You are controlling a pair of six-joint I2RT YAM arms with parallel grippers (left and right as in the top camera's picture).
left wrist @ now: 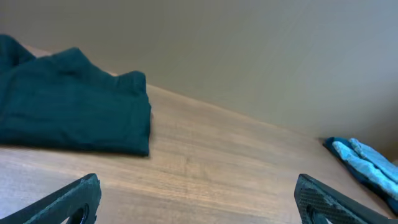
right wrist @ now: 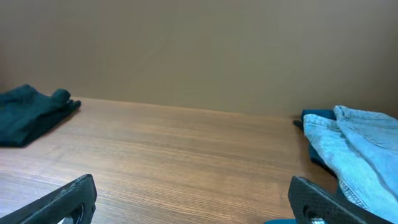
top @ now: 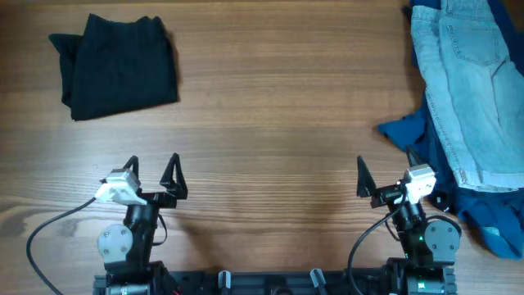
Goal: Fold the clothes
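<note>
Pale denim jeans, heaped at the far right of the wooden counter, unfolded, cut off by the frame at the top and right. Lie over a crumpled dark blue garment, with that cloth poking out to the left and along the near side. At the far left corner, a black garment, folded into a rough square, well apart from the jeans.

Left end effector released, fingers spread wide, grasping nothing. Sits raised well above the counter at the near edge, pointing toward the far side, the black garment ahead and a little to its left.

Right end effector likewise released and empty, fingers apart. Sits at the near edge just beside the dark blue garment; touching it or not, cannot tell.

From both wrist cameras, only wood grain between the fingertips, with the black garment off to the left and the jeans off to the right.
</note>
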